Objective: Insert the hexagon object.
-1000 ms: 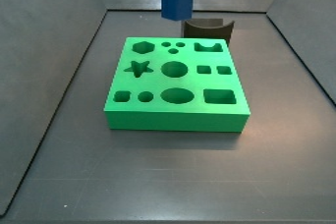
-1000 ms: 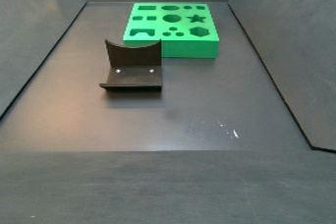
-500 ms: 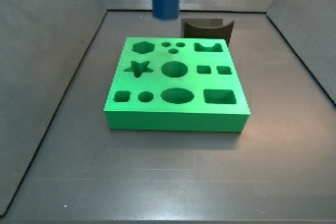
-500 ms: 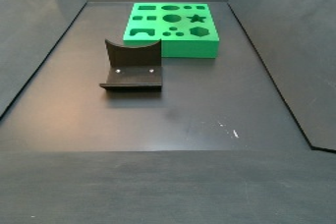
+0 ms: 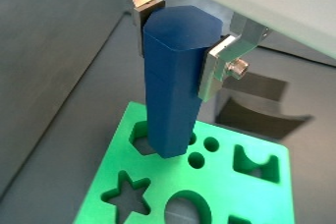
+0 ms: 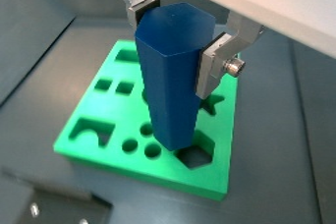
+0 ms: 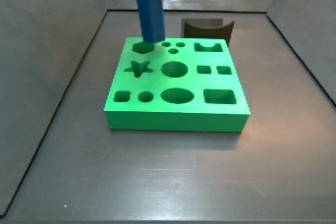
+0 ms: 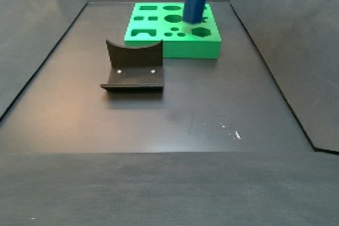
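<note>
Above the green block's (image 7: 178, 83) far-left corner, the gripper (image 5: 182, 43) clamps the upright blue hexagon object (image 7: 145, 10), which should descend slowly, its faces aligned with the hexagonal hole (image 6: 196, 155).

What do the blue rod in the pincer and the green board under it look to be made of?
The blue rod looks like matte plastic: even colour, soft sheen, crisp facet edges; the pincer grips its upper end between silver fingers. The green board also reads as plastic or dense foam: uniform bright green, dull finish, clean-cut shaped holes. Neither can be confirmed by sight.
</note>
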